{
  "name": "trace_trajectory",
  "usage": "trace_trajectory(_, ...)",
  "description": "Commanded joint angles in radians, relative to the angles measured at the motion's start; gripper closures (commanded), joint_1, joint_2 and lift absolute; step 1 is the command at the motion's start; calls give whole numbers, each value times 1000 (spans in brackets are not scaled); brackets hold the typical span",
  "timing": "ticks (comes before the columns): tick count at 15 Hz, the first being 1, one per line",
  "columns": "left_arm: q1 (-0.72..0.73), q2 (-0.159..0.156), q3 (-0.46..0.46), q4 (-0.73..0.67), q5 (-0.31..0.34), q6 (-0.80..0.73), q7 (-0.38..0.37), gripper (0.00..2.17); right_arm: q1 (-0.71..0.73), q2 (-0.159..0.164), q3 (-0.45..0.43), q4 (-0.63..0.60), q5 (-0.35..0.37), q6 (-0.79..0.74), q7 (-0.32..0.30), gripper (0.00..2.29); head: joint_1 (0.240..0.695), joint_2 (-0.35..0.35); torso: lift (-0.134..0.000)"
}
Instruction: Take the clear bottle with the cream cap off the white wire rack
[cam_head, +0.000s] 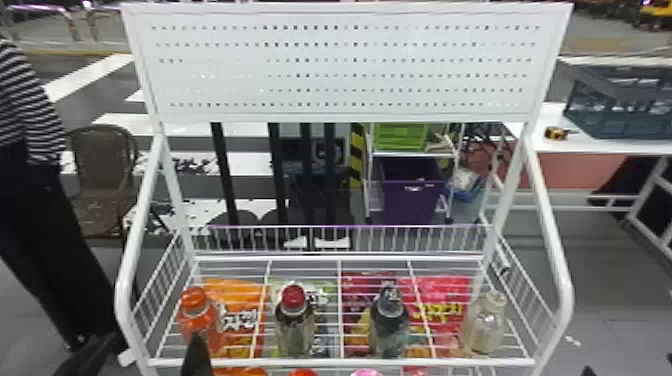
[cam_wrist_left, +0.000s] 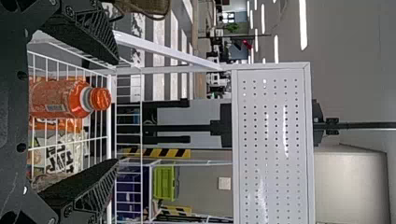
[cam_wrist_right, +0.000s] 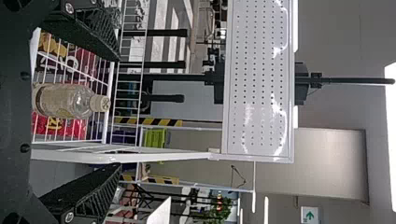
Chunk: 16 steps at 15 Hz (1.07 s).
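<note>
The clear bottle (cam_head: 484, 325) with the cream cap (cam_head: 496, 299) stands upright at the right end of the white wire rack (cam_head: 345, 362). My right gripper (cam_head: 537, 371) is at the bottom edge of the head view, in front of the rack's right end. In the right wrist view the right gripper (cam_wrist_right: 116, 112) is open, and the clear bottle (cam_wrist_right: 65, 100) appears between its two fingers, untouched. My left gripper (cam_head: 155, 342) is at the rack's front left corner; in the left wrist view the left gripper (cam_wrist_left: 116, 112) is open, with the orange bottle (cam_wrist_left: 60, 99) untouched between its fingers.
A red-capped bottle (cam_head: 295, 325) and a dark-capped bottle (cam_head: 389, 325) share the shelf. Snack bags (cam_head: 445, 300) lie beneath its wires. A white side rail (cam_head: 552, 250) rises just right of the clear bottle, and a perforated panel (cam_head: 345, 65) tops the rack.
</note>
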Motion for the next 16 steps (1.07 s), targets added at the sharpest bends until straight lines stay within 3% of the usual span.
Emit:
trace_trajectory(1,1,0,0,0,-1,0,0,144,0,1,-1,0,0,-3,0,97,499,0,0)
trace_trajectory(13,8,0,0,-5,-1,-3,-2,144,8,1,1,9,0,-25,0,97,499,0,0)
trace_trajectory(16,30,2,-6,-15,-6,-25,-5,144,-31,1,19,147,9,-187,-2,97,499,0,0)
